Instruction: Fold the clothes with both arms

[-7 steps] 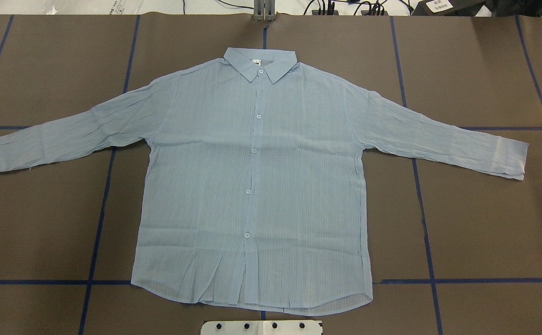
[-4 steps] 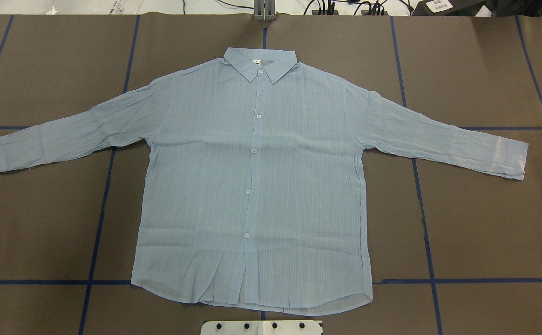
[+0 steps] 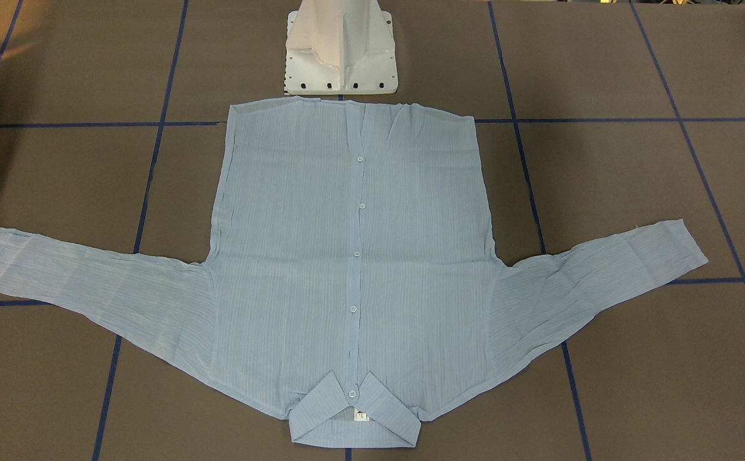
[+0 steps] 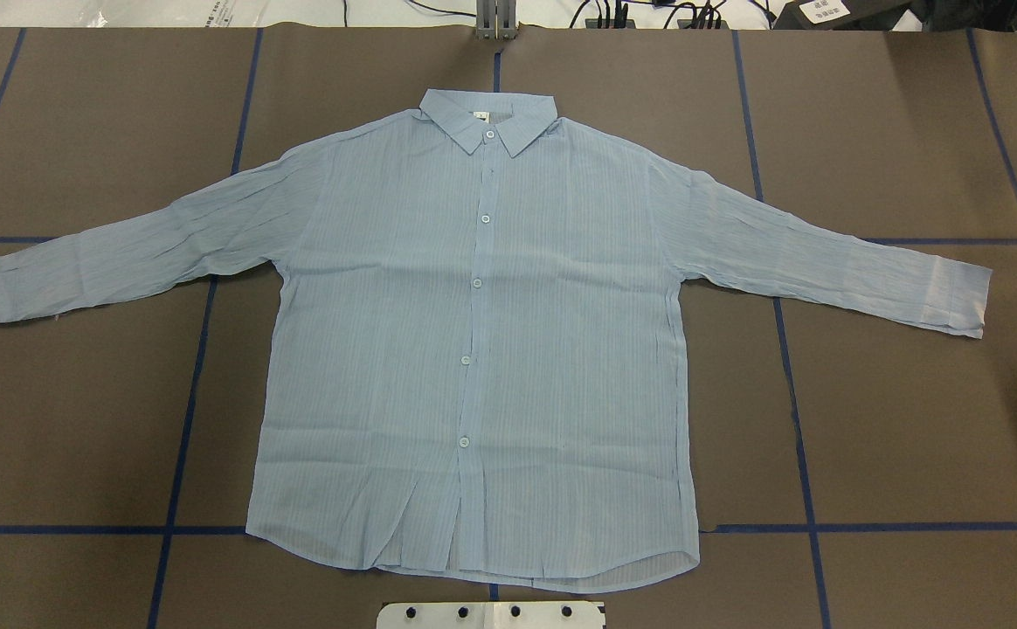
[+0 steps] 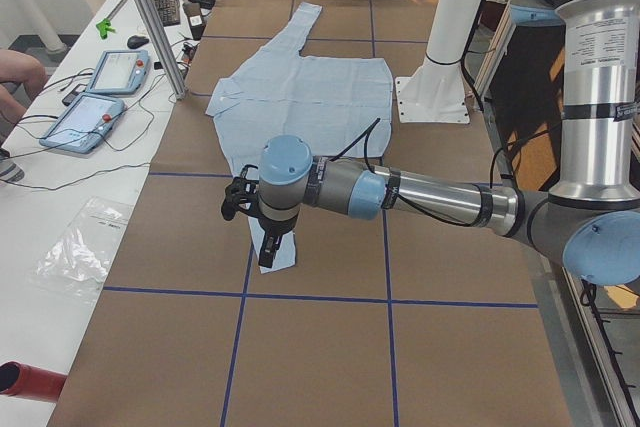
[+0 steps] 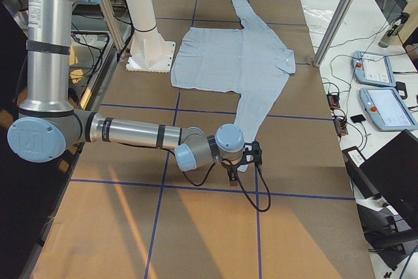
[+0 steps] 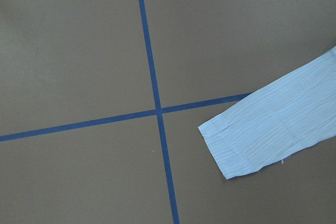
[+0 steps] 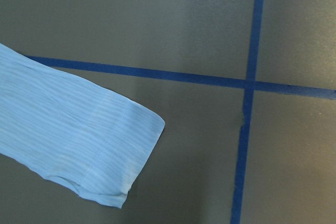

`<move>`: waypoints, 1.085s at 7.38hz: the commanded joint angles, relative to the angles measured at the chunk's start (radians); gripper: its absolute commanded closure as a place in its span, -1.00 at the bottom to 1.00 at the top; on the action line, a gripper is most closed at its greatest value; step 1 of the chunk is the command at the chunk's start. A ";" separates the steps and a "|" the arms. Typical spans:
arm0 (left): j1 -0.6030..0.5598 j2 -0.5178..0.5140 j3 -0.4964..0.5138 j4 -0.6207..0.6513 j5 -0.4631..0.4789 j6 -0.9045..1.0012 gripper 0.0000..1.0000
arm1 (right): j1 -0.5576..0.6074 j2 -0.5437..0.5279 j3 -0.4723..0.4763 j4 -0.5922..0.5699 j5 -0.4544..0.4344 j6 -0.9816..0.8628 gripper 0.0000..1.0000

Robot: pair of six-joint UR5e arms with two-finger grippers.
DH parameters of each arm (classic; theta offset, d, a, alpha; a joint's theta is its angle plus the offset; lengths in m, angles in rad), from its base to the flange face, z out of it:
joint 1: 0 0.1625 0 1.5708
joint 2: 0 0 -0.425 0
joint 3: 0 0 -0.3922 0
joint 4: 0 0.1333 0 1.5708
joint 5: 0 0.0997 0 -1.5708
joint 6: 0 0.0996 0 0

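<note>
**Item: one shirt, spread for folding, no fold yet made.**

1. Left gripper point(image 5: 268, 252): hangs over the table point(image 4: 910, 419). The left cuff point(image 4: 2, 293) lies under its fingers, slightly to one side and untouched. Whether the fingers are apart or together cannot be told (the wrist view shows none of them). Judged poised for a first grasp.
2. Shirt point(image 4: 482, 349): flat, buttoned, front up, with the collar point(image 4: 487, 122) far from both sets of fingers. The sleeves are spread wide, probably so that each cuff falls to one arm.
3. Right gripper point(image 6: 233, 174): mirrors the left, fingers above the end of the right cuff point(image 4: 963, 301) and clear of it. Finger state likewise cannot be told.
</note>
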 commanded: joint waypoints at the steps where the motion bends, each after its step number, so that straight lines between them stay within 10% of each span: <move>1: 0.000 0.000 0.003 -0.001 -0.002 0.002 -1.00 | -0.095 0.033 -0.056 0.092 -0.018 0.138 -1.00; 8: 0.000 -0.001 0.002 -0.006 -0.003 0.002 -1.00 | -0.240 0.085 -0.113 0.099 -0.081 0.219 -0.70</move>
